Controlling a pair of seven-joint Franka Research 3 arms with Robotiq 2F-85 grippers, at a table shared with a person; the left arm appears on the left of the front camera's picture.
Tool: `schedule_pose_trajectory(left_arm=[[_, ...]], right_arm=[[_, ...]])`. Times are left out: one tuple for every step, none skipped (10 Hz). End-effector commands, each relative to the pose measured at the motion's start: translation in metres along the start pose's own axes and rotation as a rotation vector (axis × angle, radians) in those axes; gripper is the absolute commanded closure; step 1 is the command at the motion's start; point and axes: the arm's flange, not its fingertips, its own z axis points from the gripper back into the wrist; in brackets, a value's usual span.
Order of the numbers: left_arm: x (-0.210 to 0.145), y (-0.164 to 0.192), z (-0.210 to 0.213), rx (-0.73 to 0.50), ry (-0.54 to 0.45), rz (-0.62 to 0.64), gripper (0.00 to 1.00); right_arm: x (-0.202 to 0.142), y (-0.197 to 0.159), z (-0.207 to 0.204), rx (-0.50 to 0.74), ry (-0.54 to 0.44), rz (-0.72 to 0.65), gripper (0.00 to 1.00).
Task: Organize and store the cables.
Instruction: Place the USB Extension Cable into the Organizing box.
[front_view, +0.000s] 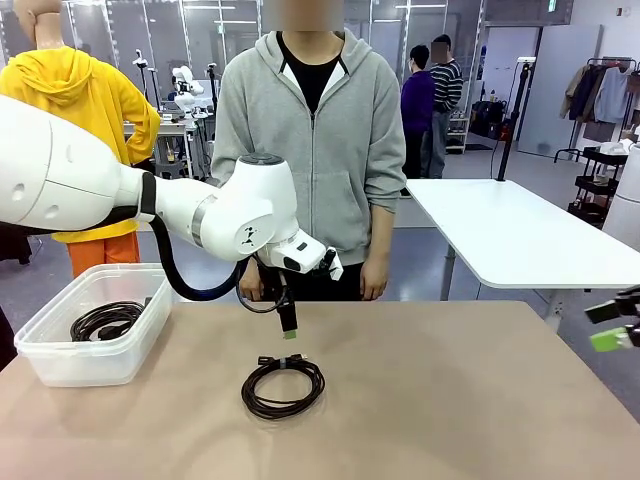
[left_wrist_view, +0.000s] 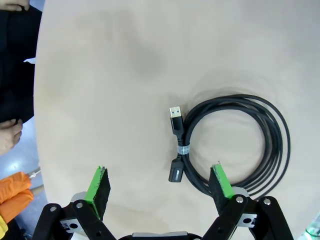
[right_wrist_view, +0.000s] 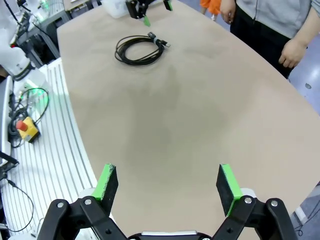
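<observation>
Here we see a thin black coiled cable (front_view: 283, 386) with plug ends and a small tie lying flat on the tan counter (front_view: 450, 400). Our left tool (front_view: 289, 323) hangs just above its far edge, pads spread wide and empty. Another black coiled cable (front_view: 105, 321) lies inside the clear plastic bin (front_view: 60, 365) at the left. Our right tool (right_wrist_view: 167, 184), likewise wide open and empty, is well apart.

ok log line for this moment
left pincer: open, above coiled cable | right pincer: open, empty | bin: one cable stored
</observation>
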Motion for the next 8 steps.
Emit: schedule_pose_trajectory(left_arm=[[0.007,0.004,-0.003,0.003,0.032,0.017,0.00],[0.009,0.003,-0.010,0.003,0.038,0.011,0.00],[0.010,0.004,-0.015,-0.005,0.043,0.011,0.00],[0.012,0.005,-0.019,-0.006,0.038,0.012,0.00],[0.013,0.006,-0.023,-0.010,0.044,0.010,0.00],[0.015,0.006,-0.030,-0.028,0.055,0.012,0.00],[0.015,0.007,-0.038,-0.042,0.059,0.020,0.00],[0.013,0.006,-0.040,-0.045,0.066,0.031,0.00]], right_arm=[[-0.022,-0.011,0.034,0.059,-0.044,-0.009,0.00],[-0.037,-0.018,0.056,0.046,-0.085,-0.037,0.00],[-0.049,-0.021,0.070,0.031,-0.117,-0.068,0.00],[-0.059,-0.023,0.078,0.011,-0.120,-0.084,0.00],[-0.065,-0.023,0.080,0.008,-0.135,-0.097,0.00],[-0.069,-0.025,0.080,0.008,-0.143,-0.103,0.00],[-0.068,-0.028,0.079,-0.004,-0.153,-0.111,0.00],[-0.066,-0.029,0.076,-0.012,-0.166,-0.111,0.00]])
